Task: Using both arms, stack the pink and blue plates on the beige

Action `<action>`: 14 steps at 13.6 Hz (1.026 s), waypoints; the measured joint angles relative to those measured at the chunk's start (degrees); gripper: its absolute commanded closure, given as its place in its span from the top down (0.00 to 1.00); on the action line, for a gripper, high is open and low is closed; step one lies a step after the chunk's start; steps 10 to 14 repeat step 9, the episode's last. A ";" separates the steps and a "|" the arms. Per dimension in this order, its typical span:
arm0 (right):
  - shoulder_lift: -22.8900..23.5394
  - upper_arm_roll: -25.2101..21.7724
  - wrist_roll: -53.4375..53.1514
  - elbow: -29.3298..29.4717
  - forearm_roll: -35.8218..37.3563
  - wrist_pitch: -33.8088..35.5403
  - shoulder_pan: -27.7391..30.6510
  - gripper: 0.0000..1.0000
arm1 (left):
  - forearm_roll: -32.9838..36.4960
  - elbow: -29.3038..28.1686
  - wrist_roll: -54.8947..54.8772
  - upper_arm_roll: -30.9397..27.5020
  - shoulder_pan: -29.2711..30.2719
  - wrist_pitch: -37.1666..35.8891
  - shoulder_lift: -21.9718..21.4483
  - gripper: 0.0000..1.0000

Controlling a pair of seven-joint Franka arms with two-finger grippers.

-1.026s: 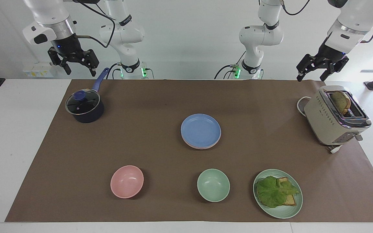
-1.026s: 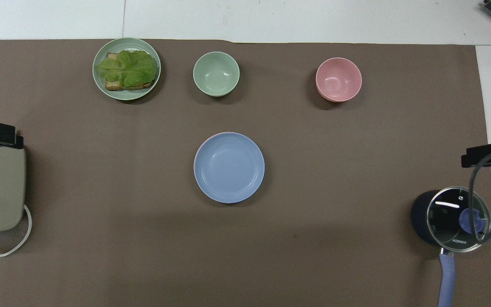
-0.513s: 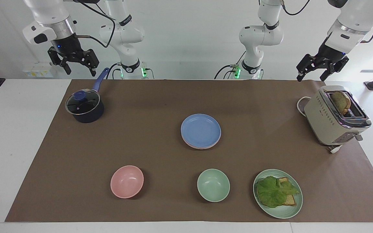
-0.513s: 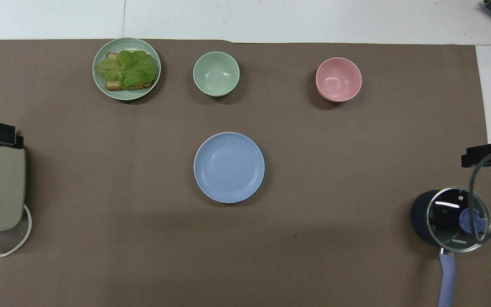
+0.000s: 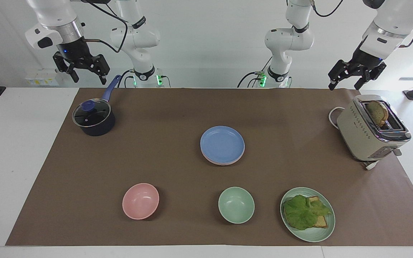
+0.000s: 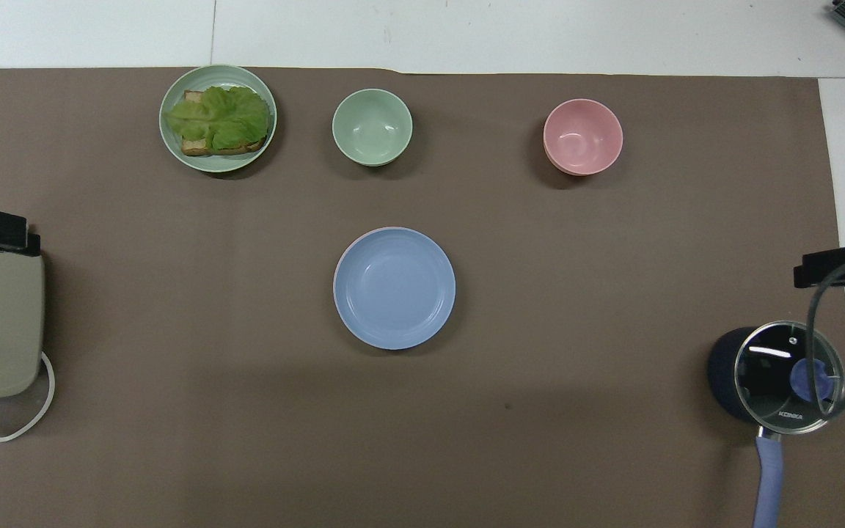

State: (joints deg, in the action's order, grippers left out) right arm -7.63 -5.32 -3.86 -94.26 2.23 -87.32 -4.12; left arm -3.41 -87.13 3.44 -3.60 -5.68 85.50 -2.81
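Observation:
The blue plate (image 5: 222, 143) lies on top of a stack in the middle of the brown mat. A thin edge of the pink plate (image 5: 222, 163) shows under it. The beige plate is hidden beneath them. My right gripper (image 5: 89, 77) hangs open and empty in the air over the table's edge at the right arm's end, above the saucepan's handle. My left gripper (image 5: 346, 83) hangs open and empty over the mat's corner at the left arm's end, above the toaster. Neither gripper touches anything.
A dark saucepan (image 5: 93, 120) with a glass lid stands below the right gripper. A beige toaster (image 5: 369, 130) holds a slice of bread. Farther from the robots stand a pink bowl (image 5: 140, 201), a green bowl (image 5: 236, 205) and a green plate (image 5: 323, 233) with lettuce and toast.
Both grippers have stayed at the same height and hang still. The plates and other things have not moved.

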 measured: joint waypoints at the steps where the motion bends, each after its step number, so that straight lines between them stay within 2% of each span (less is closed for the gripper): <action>1: 0.00 0.00 0.00 -0.01 0.00 0.00 0.00 1.00 | 0.00 0.00 0.00 0.00 0.00 0.00 0.00 1.00; 14: 1.56 -0.47 0.00 0.05 0.02 -1.03 0.61 1.00 | 0.00 0.00 0.00 0.00 0.00 0.00 0.00 1.00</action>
